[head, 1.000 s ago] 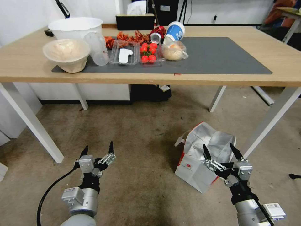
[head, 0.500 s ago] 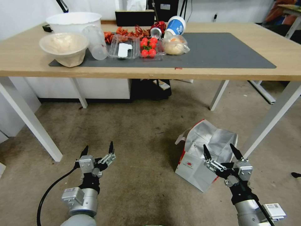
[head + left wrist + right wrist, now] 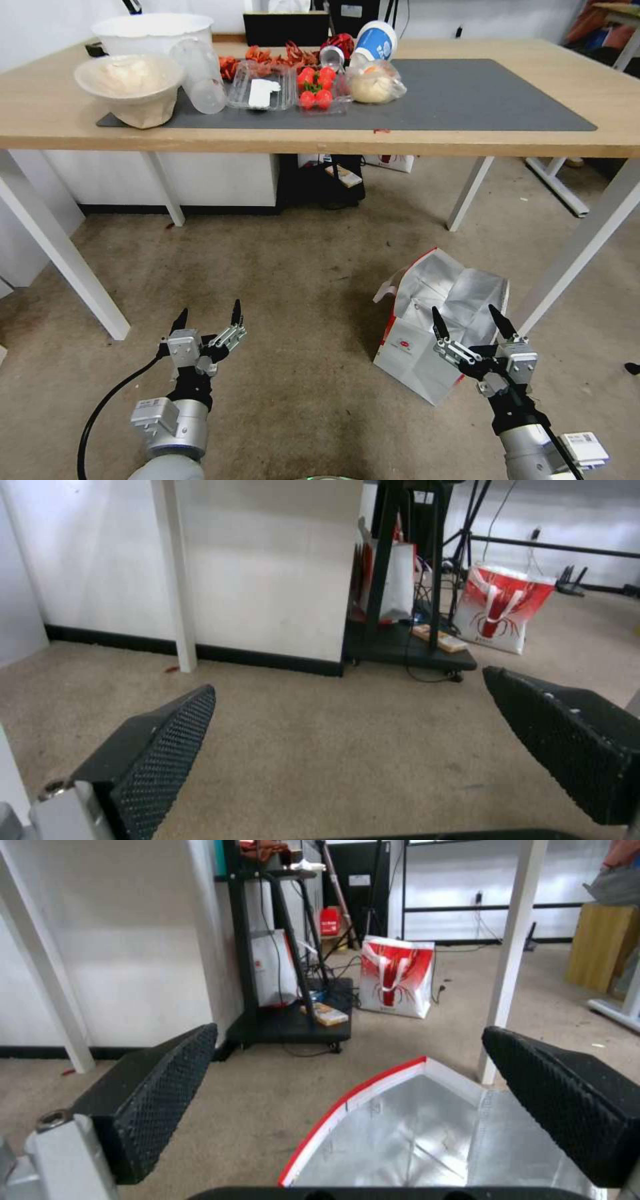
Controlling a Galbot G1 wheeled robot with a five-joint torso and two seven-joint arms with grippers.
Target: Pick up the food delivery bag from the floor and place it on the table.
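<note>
Head view shows the whole scene slid upward over the past second, the camera tipping or the robot closing in, so the food delivery bag (image 3: 437,330) now sits nearer the right end effector (image 3: 472,322), a sign the approach is under way. That end effector hovers just above the bag's open foil-lined mouth, jaws spread wide and empty, touching nothing. The left end effector (image 3: 208,319) waits well to its left over bare floor (image 3: 293,280), jaws likewise apart, with the counter (image 3: 467,141) ahead and above both.

Left claw (image 3: 207,318): held low, fingers spread, empty.
Right claw (image 3: 469,318): held low, fingers spread, empty.
</note>
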